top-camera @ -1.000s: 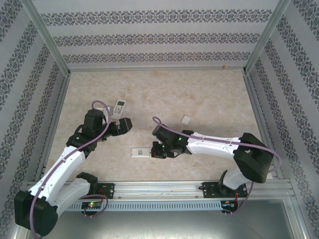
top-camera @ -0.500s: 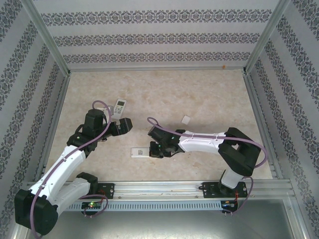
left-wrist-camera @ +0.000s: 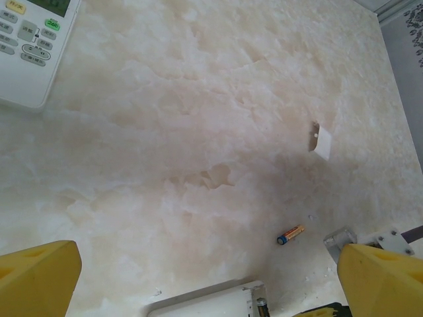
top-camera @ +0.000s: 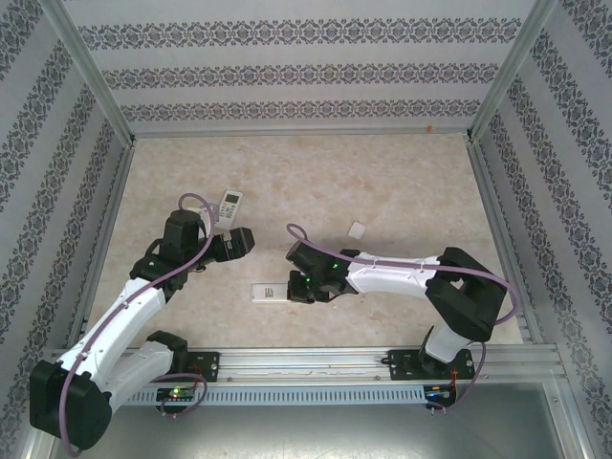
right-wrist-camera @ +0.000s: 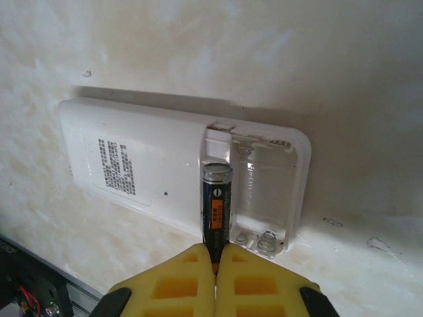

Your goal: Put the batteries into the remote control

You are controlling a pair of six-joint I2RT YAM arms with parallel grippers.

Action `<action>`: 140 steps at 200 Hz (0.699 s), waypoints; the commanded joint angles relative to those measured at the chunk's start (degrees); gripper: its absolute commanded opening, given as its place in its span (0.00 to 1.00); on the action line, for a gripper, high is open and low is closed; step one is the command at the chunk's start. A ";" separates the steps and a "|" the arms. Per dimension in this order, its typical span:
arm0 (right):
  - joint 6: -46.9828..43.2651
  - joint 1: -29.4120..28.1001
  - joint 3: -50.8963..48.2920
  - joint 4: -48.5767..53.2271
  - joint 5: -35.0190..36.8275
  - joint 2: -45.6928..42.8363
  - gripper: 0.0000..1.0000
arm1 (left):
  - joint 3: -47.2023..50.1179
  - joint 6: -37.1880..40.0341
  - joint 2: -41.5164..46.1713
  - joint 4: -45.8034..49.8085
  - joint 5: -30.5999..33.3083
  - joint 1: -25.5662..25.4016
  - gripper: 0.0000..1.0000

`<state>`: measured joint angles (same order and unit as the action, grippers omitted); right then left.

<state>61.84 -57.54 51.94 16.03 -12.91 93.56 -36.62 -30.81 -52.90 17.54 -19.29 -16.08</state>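
Observation:
A white remote control (right-wrist-camera: 132,165) lies face down near the front of the table (top-camera: 268,292), its battery compartment (right-wrist-camera: 264,191) open with bare springs. My right gripper (right-wrist-camera: 216,254) is shut on a dark battery (right-wrist-camera: 217,198) with an orange label. The battery's silver end points into the compartment's left slot. In the top view the right gripper (top-camera: 298,287) sits at the remote's right end. Another battery (left-wrist-camera: 291,234) lies loose on the table. My left gripper (left-wrist-camera: 211,281) hangs open above the table, left of the remote, with nothing between its fingers (left-wrist-camera: 39,277).
A second remote (top-camera: 229,204) lies face up behind the left gripper, its buttons visible (left-wrist-camera: 30,39). A small white cover (top-camera: 356,229) rests mid-table (left-wrist-camera: 322,142). Patterned walls with metal posts enclose the marbled table (top-camera: 402,182).
The right arm's elbow has swung left and its wrist has shifted slightly, while the gripper stays at the remote's end. The left arm has not moved.

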 commanded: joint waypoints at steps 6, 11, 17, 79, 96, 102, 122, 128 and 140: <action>1.50 -1.21 -0.79 0.06 -0.01 -0.18 0.05 | 0.61 0.54 0.22 -1.21 -0.14 -0.14 1.00; 1.45 -1.30 -0.71 0.09 -0.10 0.01 0.05 | 0.57 0.57 0.32 -1.08 -0.06 -0.17 1.00; 1.52 -1.41 -0.70 0.01 -0.18 0.21 0.06 | 0.51 0.62 0.33 -0.97 -0.03 -0.11 1.00; 2.92 -1.78 -1.75 0.17 -0.36 0.66 0.10 | 0.75 0.40 0.39 -1.17 0.04 -0.13 1.00; 3.11 -1.79 -1.85 -0.28 -0.68 1.07 0.10 | 0.82 0.42 0.34 -1.19 0.01 -0.13 1.00; 3.11 -1.77 -1.76 -0.34 -0.80 1.29 0.10 | 0.85 0.48 0.34 -1.17 0.00 -0.12 1.00; 2.86 -1.79 -1.31 -1.43 -1.15 2.15 0.11 | 0.86 0.53 0.30 -1.18 -0.03 -0.15 1.00; 2.72 -1.78 -0.94 -1.36 -1.21 2.52 0.12 | 0.92 0.49 0.30 -1.25 0.08 -0.12 1.00; 2.54 -1.79 -0.29 -0.98 -1.24 3.10 0.13 | 0.90 0.57 0.19 -1.12 0.10 -0.17 1.00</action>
<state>64.23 -58.41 50.81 15.51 -13.17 95.11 -36.32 -30.83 -52.88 17.54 -19.27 -16.08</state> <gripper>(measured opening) 0.120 0.997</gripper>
